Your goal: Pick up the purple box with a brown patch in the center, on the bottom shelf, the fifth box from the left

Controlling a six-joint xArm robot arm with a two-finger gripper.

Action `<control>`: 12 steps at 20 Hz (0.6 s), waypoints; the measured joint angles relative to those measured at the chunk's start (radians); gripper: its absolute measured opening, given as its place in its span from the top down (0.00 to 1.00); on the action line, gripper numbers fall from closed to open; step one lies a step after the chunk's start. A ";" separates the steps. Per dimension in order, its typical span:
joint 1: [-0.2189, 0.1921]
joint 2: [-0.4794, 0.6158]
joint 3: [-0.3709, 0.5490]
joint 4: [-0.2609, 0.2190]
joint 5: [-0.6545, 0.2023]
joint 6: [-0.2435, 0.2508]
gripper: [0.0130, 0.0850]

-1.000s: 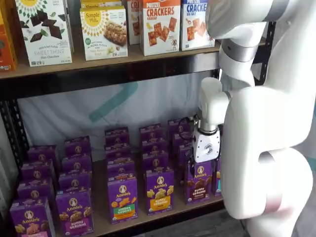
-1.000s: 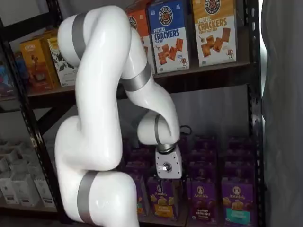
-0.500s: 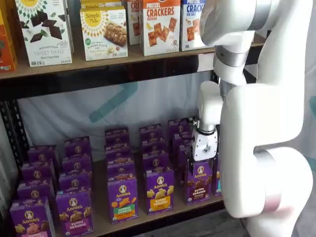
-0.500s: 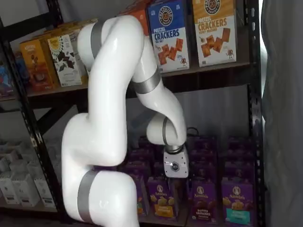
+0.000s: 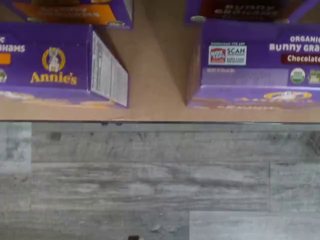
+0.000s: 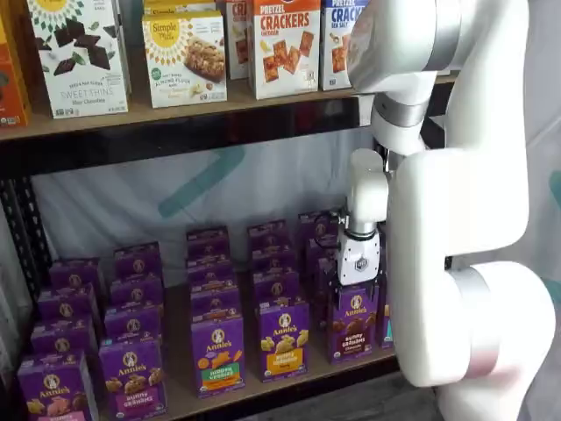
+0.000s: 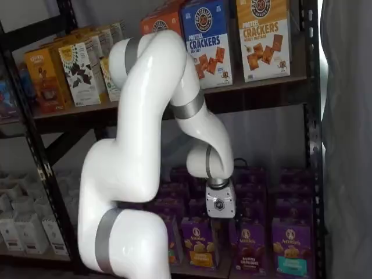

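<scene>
The purple box (image 6: pixel 353 323) with dark brown cookies at its centre stands at the front of the bottom shelf (image 6: pixel 180 396), and it shows in both shelf views (image 7: pixel 248 248). My gripper (image 6: pixel 356 293) hangs just above its top, white body upright. In a shelf view the gripper (image 7: pixel 223 223) sits just left of and above the box. The black fingers blend into the dark boxes, but they are open, with a gap between them. In the wrist view the box's top (image 5: pixel 255 60) reads "Bunny Grahams Chocolate", on the wooden board (image 5: pixel 155 75).
Rows of other purple Annie's cartons fill the shelf, among them a yellow-centred one (image 6: pixel 283 340) and an orange-centred one (image 6: pixel 217 352) to the left. Cracker boxes (image 6: pixel 283 44) stand on the upper board. A black rack post (image 7: pixel 311 145) is at the right. Grey plank floor (image 5: pixel 150 180) lies below the shelf edge.
The arm has swung and the gripper has come down a little with a small level shift, still over the brown-centred box. The boxes have not moved.
</scene>
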 joint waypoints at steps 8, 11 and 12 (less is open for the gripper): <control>-0.012 0.083 -0.126 -0.020 0.047 0.007 0.00; -0.018 0.106 -0.162 -0.013 0.051 -0.005 0.00; -0.020 0.113 -0.174 -0.012 0.052 -0.007 0.00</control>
